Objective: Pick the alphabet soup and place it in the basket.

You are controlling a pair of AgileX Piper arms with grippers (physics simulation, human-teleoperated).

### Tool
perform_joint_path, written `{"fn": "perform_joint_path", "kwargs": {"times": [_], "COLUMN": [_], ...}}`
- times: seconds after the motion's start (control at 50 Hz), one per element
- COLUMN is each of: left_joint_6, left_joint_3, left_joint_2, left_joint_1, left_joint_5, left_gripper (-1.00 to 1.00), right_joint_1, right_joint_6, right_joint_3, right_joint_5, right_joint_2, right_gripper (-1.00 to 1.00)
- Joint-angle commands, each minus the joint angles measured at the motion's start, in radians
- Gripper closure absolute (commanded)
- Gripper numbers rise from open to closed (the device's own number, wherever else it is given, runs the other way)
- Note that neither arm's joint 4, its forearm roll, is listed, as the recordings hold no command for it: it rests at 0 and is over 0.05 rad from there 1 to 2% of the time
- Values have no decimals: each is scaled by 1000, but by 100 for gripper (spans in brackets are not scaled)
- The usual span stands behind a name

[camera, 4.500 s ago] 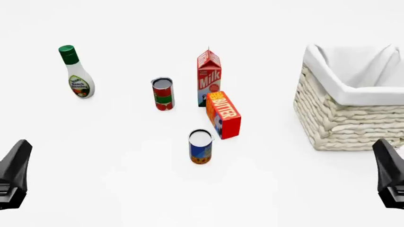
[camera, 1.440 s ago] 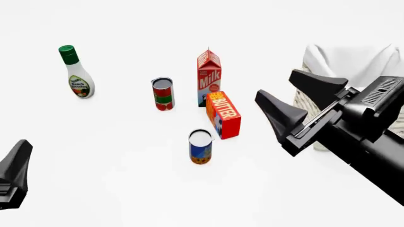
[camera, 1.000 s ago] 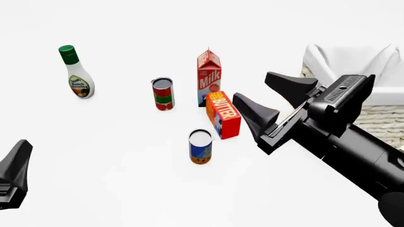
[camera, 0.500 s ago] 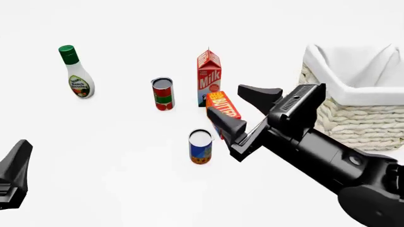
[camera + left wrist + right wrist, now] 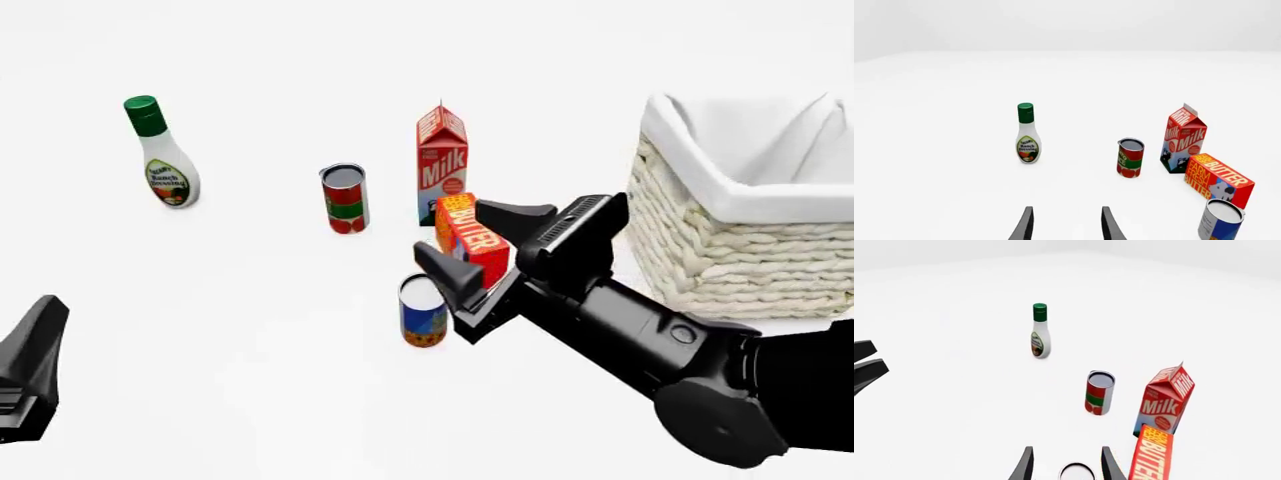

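Blue-labelled soup can (image 5: pixel 424 311) stands upright out on the open table, well left of the basket (image 5: pixel 741 245), and your right gripper (image 5: pixel 470 248) is hanging over it with the jaws spread wide and nothing in them. In your right wrist view the can's silver top (image 5: pixel 1077 472) sits right between the two fingers, so the line-up looks decent.

What I'd worry about is the butter box (image 5: pixel 473 240). It's just beside the can on the far right side, and one of your fingers (image 5: pixel 515 217) looks to be over or past it in the front view. Drop straight down from here and I reckon that finger clips the box, or shoves it into the milk carton (image 5: pixel 442 163) right behind. The other finger (image 5: pixel 449 273) is close to the can's rim too, so a sloppy descent could tip it. The red-and-green can (image 5: pixel 344 198) is well off to the left, so no real mix-up risk.

Stuff you can't really judge: how high the fingers are above the can, since the wrist view cuts it off at the edge and the arm hides part of the butter box. The basket is cropped on the right. Your left gripper (image 5: pixel 32 365) is parked at the near left, fingers apart (image 5: pixel 1065 225).
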Motion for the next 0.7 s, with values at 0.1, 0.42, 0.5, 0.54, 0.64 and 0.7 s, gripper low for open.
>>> {"fn": "perform_joint_path", "kwargs": {"times": [0.1,0.42,0.5,0.54,0.64,0.7], "left_joint_6": [0,0,0,0,0,0], "left_joint_3": [0,0,0,0,0,0], "left_joint_2": [0,0,0,0,0,0], "left_joint_1": [0,0,0,0,0,0], "left_joint_5": [0,0,0,0,0,0], "left_gripper": [-100,-100,-100,-100,-100,-100], "right_joint_1": [-21,-30,-30,-32,-32,-31], "right_joint_6": [22,46,52,54,58,59], "right_joint_3": [-23,-64,-74,-79,-92,-99], "right_joint_5": [-42,-79,-87,-89,-95,-100], "right_joint_2": [92,204,232,242,271,288], "right_gripper": [-100,-100,-100,-100,-100,-100]}}
